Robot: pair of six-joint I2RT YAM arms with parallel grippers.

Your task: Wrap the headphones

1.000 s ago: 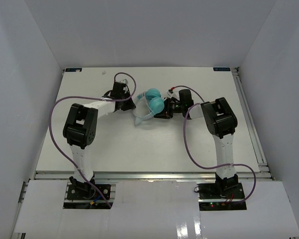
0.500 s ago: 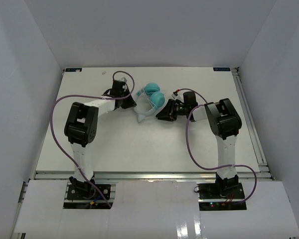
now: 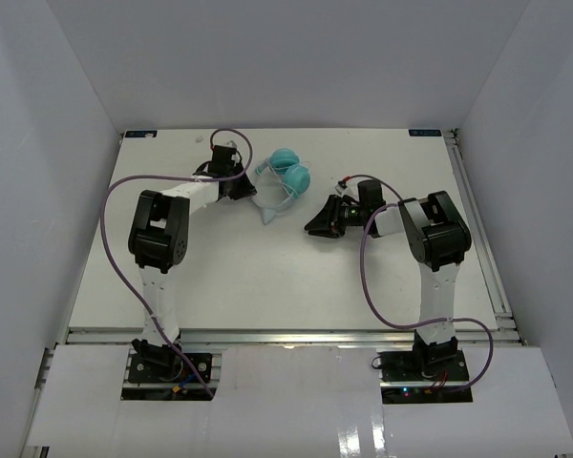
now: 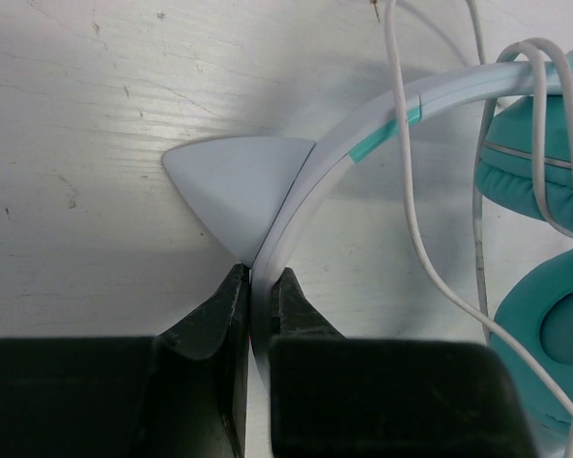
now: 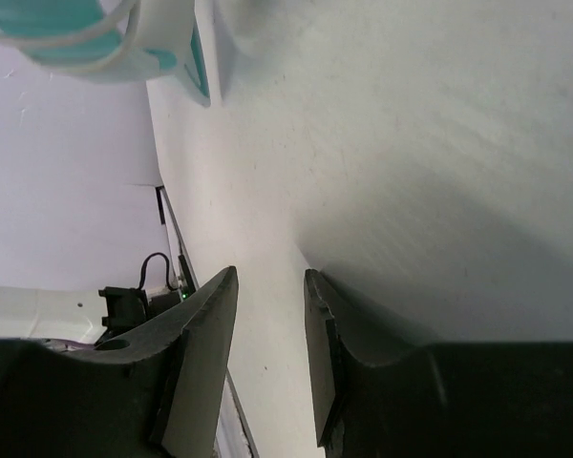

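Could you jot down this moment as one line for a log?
left pincer: shut on headband | right pincer: open, empty, clear of headphones | cord: looped over headband

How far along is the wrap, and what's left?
Done: a couple of cord loops lie over the headband near the ear cups. In hand: the left gripper is shut on the headband, holding the headphones. The right gripper is open, empty and apart from them. Left: a short bit of cord runs loose past the cups and likely needs winding.
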